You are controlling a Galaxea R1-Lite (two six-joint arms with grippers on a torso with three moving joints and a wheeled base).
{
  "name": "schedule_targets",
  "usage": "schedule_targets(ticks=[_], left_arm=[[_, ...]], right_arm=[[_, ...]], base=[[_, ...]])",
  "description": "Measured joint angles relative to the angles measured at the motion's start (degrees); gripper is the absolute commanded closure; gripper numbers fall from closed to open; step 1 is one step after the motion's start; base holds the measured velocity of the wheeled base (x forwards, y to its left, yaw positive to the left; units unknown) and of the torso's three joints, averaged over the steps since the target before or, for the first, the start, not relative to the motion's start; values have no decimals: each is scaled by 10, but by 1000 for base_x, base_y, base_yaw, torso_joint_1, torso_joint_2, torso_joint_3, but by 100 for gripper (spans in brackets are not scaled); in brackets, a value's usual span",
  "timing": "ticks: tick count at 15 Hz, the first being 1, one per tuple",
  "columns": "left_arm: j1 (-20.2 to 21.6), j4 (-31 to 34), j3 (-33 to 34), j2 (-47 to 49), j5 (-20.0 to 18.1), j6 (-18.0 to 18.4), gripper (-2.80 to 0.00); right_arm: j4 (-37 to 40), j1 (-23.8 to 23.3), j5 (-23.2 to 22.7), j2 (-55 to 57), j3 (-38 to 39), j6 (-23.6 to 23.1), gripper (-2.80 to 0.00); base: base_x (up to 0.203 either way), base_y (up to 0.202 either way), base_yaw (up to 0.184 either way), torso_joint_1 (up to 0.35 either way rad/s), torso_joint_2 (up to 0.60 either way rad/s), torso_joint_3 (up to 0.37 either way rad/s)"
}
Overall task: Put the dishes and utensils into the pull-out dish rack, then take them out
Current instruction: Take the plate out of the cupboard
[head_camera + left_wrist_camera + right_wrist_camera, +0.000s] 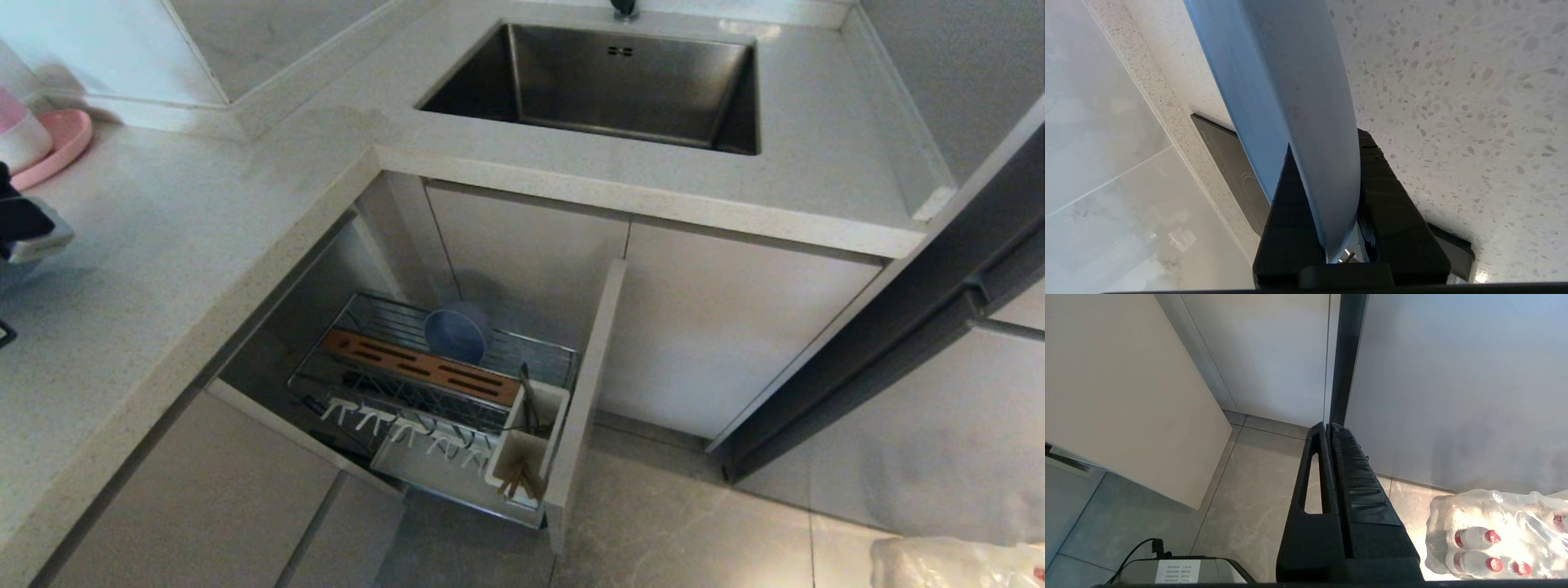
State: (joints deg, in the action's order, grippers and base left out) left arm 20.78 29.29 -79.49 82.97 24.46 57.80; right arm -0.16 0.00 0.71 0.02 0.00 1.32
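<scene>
Head camera overlooks counter (pixel 163 245); wrist cameras apparently face downward.

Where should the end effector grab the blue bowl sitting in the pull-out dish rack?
Grip the blue bowl by its upper rim, coming from above. It stands tilted on edge behind the wooden bar, cavity facing forward, so the top rim is the exposed thin edge; the rack wires crowd its lower part.
</scene>
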Motion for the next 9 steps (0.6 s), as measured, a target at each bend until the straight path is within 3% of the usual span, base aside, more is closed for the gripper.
schedule_targets(ticks=[9], left_arm=[[1,-1,-6,22,0,-2,0]], right_arm=[[0,0,0,0,0,0,0]], base=[[0,0,0,0,0,0]])
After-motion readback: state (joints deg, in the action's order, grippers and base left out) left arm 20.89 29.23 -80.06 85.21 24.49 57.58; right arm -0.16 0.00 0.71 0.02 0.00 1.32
